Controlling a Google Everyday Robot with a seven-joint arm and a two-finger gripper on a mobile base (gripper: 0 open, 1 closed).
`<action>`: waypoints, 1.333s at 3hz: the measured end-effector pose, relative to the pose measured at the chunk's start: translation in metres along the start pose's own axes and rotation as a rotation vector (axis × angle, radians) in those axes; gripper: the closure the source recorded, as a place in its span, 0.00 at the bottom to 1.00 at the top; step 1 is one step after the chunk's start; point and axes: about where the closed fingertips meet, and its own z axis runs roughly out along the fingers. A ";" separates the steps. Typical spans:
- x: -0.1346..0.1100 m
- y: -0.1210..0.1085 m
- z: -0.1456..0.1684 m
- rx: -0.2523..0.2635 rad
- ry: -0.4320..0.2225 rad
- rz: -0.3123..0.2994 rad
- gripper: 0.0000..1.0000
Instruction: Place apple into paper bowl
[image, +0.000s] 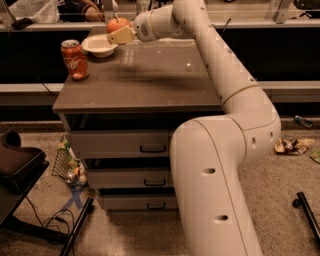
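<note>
Speckled floor (280, 180) fronts a three-drawer cabinet (125, 145). Its smooth brown worktop (150, 75) carries a cylindrical red soda can (75, 60) at left. Behind it sits the shallow round paper bowl (99, 46). Above the bowl's right rim, the tool (117, 32) clamps the round, glossy apple (118, 23).
</note>
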 end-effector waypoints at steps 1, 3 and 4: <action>-0.006 -0.005 0.030 0.031 -0.012 -0.010 1.00; -0.017 -0.018 0.060 0.092 -0.044 -0.021 1.00; -0.019 -0.016 0.082 0.081 -0.078 -0.018 1.00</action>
